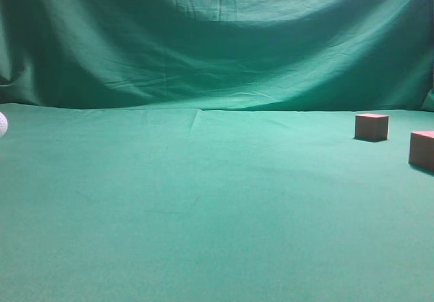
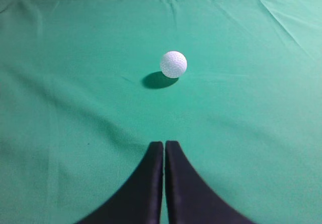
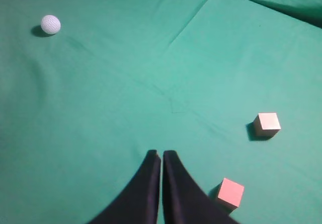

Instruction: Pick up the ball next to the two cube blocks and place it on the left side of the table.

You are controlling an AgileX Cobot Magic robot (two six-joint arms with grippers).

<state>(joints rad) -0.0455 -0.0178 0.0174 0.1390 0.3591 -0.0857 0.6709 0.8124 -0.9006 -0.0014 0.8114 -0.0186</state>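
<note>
Left wrist view, ball [image 2: 173, 64] resting free on table [image 2: 75, 108], ahead of left fingers [image 2: 153, 173], pressed together, right fingers [image 3: 151, 183] likewise

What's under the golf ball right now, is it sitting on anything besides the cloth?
Only the table's green cloth shows beneath the ball, with its shadow to the left. Its contact spot is hidden by the ball itself. Nothing rests on top of it.

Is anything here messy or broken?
Nothing looks broken or spilled. The ball sits alone on the green table, far from the two cube blocks. Both pincers, left and right, are shut and empty. The cloth is just wrinkly.
</note>
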